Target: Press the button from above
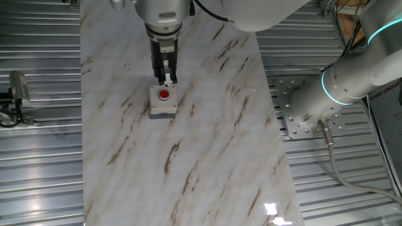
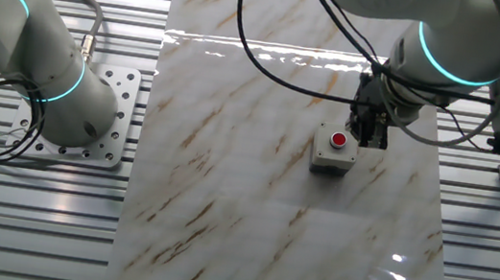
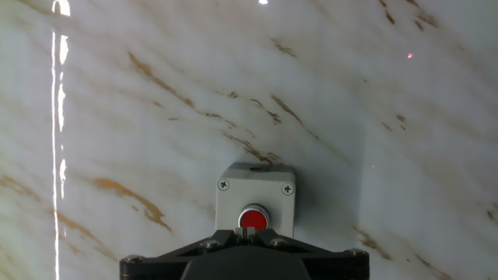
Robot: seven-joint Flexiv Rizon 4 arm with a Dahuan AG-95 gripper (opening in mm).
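Observation:
The red button (image 1: 164, 95) sits in the top of a small light-grey square box (image 1: 162, 108) on the marble table. It also shows in the other fixed view (image 2: 338, 140) and in the hand view (image 3: 252, 218). My gripper (image 1: 167, 80) points straight down, its tips just above the box's far edge, close to the button. In the other fixed view the gripper (image 2: 373, 135) hangs at the right side of the box. In the hand view the gripper (image 3: 243, 231) has its two fingertips pressed together, shut on nothing, at the button's near rim.
The marble table top (image 1: 201, 157) runs as a long strip between ribbed metal flooring. The arm's base plate (image 1: 298, 110) is bolted at the right. Cables (image 2: 280, 62) hang over the table behind the gripper. A small device (image 1: 16, 94) stands at the far left.

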